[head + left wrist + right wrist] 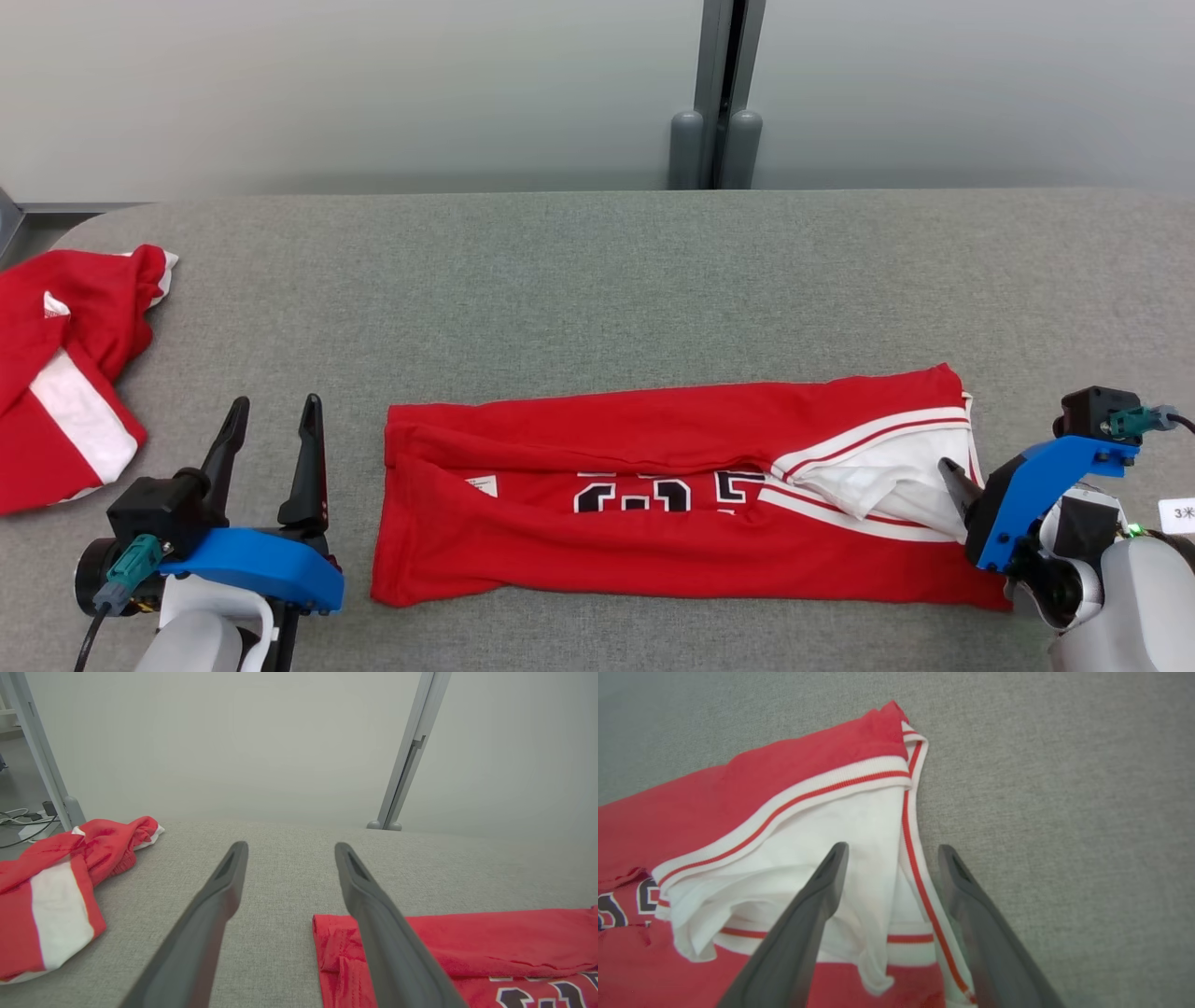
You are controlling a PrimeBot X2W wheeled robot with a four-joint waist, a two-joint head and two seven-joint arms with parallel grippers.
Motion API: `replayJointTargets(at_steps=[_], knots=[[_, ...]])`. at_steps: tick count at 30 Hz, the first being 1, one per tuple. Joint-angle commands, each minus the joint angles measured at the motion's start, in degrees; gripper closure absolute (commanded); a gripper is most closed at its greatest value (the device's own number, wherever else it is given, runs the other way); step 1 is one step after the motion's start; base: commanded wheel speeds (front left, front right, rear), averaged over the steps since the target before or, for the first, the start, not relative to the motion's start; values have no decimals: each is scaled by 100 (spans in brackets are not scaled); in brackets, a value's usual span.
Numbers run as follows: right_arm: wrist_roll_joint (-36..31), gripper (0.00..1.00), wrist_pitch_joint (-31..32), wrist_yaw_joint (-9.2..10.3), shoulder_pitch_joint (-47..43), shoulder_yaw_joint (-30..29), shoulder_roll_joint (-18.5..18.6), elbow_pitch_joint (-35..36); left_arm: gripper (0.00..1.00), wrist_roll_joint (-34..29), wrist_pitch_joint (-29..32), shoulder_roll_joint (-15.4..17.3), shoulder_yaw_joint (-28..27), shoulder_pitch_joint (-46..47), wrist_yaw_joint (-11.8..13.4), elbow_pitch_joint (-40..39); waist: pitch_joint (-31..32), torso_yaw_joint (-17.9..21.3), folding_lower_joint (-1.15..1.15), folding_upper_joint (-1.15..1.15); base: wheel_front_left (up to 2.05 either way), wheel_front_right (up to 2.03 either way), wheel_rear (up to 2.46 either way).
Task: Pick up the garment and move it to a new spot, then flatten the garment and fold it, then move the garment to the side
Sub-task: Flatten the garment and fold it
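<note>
The red jersey (672,523) lay folded long across the grey table's (560,280) near middle, looking soft, light and floppy. Left gripper (275,403) stood near-left, jaws wide, empty; right gripper (892,848) straddled the striped trim near-right, wide apart, clamping nothing. Best pinched at its end corners, I'd say.

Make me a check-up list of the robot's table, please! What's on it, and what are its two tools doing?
Surface: grey cloth-covered table, flat.
Job's things: red jersey, folded into a long band, white trim at its right end.
Clutter: another red and white garment, crumpled at the left edge.
Tools: left tool open, holding nothing, left of the jersey; right tool open, fingers either side of the jersey's striped edge.
Cables: wires on the floor past the table; a cable at the left wrist.
Surroundings: pale wall, grey post.
</note>
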State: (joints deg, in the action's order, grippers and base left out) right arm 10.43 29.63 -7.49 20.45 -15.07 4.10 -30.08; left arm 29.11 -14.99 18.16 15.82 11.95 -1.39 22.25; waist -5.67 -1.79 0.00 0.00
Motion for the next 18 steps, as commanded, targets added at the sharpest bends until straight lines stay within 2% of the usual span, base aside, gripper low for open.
replayJointTargets(at_steps=[1,6,10,11,12,13,14,17,18], knots=[[-101,0,-32,-1,150,-51,-1,-186,0,-55,-26,-5,1,99,-27,29,-43,-38,0,0,0,0,0],[-523,0,-56,-1,464,-211,-22,-819,0,-44,-26,-14,70,217,-127,187,-123,-109,0,0,0,0,0],[-620,0,-18,-2,548,-49,-69,-1258,0,-44,-26,-41,95,309,-188,279,-159,-152,0,0,0,0,0],[-583,13,-14,-8,561,40,-91,-1335,0,-42,-25,-47,98,322,-203,298,-165,-154,0,0,0,0,0],[-529,53,12,-10,572,160,-113,-1416,0,-44,-25,-57,102,344,-211,310,-172,-154,0,0,0,0,0],[-463,60,7,-15,584,268,-130,-1458,0,-44,-26,-62,102,362,-210,321,-177,-151,0,0,0,0,0],[-391,100,-2,-17,592,371,-140,-1493,0,-48,-25,-64,104,380,-215,327,-181,-147,0,0,0,0,0],[-263,100,-47,-15,592,521,-62,-1500,0,-57,-26,-72,103,398,-218,338,-182,-131,0,0,0,0,0],[-155,100,-128,-8,605,599,72,-1433,0,-55,-26,-75,101,392,-220,351,-177,-110,0,0,0,0,0]])
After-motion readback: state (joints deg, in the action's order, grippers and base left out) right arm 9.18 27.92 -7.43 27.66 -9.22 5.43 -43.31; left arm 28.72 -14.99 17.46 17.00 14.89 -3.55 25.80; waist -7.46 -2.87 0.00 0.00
